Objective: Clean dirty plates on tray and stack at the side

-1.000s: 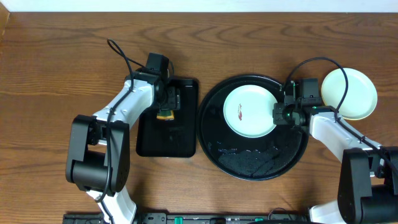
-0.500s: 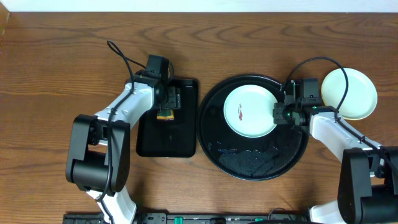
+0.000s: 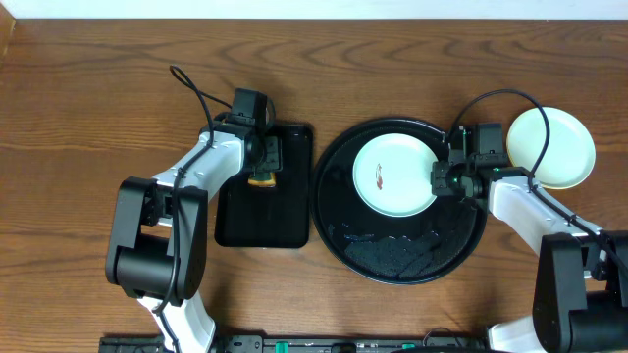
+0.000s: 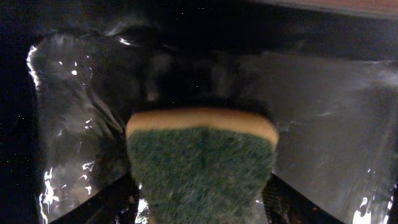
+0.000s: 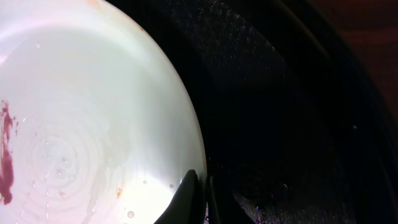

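From where I stand, the right gripper (image 3: 439, 178) is pinched tight on the right-hand rim of the mint-white plate (image 3: 392, 175); its thin fingertips (image 5: 189, 190) meet right at the plate's edge; the plate lies in the upper half of the round black tray (image 3: 392, 263), with a red-brown smear (image 3: 379, 175) near its centre; the tray floor in front of it glistens wet; a pale yellow plate (image 3: 554, 147) sits on the table (image 3: 78, 118) just off the tray's right side, behind the right arm. On the other side, the left gripper (image 3: 263, 157) hangs over the far end of the rectangular black tray (image 3: 260, 221), its jaws either side of a sponge (image 4: 202, 168) with a green scouring face and a yellow edge; whether they actually grip it I cannot tell.
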Robot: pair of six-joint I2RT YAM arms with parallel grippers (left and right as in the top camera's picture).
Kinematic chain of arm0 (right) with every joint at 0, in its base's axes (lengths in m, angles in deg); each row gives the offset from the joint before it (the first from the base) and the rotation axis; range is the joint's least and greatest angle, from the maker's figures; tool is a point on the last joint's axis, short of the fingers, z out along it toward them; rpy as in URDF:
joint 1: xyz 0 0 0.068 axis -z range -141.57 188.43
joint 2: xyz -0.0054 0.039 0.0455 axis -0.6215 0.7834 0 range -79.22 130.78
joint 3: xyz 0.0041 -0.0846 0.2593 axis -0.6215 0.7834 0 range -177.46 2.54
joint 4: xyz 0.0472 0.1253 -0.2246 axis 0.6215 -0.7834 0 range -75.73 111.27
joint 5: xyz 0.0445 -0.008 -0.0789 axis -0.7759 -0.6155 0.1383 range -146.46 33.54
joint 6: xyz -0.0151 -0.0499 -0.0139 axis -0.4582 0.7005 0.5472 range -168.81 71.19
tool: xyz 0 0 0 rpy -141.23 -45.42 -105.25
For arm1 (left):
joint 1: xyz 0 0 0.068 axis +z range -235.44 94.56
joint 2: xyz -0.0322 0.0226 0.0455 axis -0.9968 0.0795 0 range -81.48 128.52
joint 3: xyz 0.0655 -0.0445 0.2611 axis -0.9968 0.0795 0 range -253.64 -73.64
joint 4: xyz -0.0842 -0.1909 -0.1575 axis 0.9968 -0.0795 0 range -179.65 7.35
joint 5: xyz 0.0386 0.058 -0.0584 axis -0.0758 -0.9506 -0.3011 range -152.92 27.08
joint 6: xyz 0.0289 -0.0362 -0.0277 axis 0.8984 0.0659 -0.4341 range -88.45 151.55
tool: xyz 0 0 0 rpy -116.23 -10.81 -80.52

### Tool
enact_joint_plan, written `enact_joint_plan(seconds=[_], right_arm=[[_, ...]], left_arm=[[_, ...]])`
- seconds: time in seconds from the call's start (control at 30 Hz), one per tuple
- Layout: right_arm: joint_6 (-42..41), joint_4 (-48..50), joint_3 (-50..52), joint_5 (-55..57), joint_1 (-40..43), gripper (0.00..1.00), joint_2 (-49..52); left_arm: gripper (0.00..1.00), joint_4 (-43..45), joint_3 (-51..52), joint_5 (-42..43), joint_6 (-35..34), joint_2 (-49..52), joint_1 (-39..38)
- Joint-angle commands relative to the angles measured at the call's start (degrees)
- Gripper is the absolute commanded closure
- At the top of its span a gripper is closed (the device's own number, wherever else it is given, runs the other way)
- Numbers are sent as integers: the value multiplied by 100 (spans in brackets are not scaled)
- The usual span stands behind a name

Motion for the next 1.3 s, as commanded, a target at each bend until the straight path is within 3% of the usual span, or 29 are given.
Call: enact_joint_plan(seconds=[0.0,0.1,0.13,0.17,0.2,0.23,0.27,0.37,0.47,0.5,0.57,0.6,0.67,0.7,0.73,0.77,1.27], right_arm=[[31,17,55,35,13,95,81],[31,28,55,35,13,94,81],[31,42,55,35,13,94,81],[31,44,55,35,13,94,81],[31,44,55,35,13,95,81],[31,44,55,33,13,94,81],[31,44,55,35,13,94,81],[31,44,55,35,13,94,81],[31,44,55,35,13,94,81],[31,44,55,35,13,94,81],[31,44,55,35,13,94,81],[31,48,55,35,13,93,81],[31,74,55,35,13,83,81],[33,92,55,35,13,77,81],[35,109,55,37,13,75,81],[33,133,55,37,13,74,81],[31,96,96,37,13,87,87]], left_arm=[[36,-240,48,-48,24,76,11],[92,-393,48,-48,24,76,9],[92,-407,48,-48,24,76,9],[90,-409,48,-48,24,76,9],[72,-411,48,-48,24,76,9],[37,-428,48,-48,24,76,11],[23,-459,48,-48,24,76,11],[25,-658,48,-48,24,76,9],[37,-931,48,-48,24,76,9],[44,-990,48,-48,24,76,9],[70,-1045,52,-46,24,76,9],[74,-1049,52,-48,26,76,9],[73,-1016,52,-50,28,76,9],[62,-975,52,-50,28,76,11],[46,-922,52,-50,28,76,11],[37,-852,52,-50,26,76,11],[35,-619,52,-48,24,76,9]])
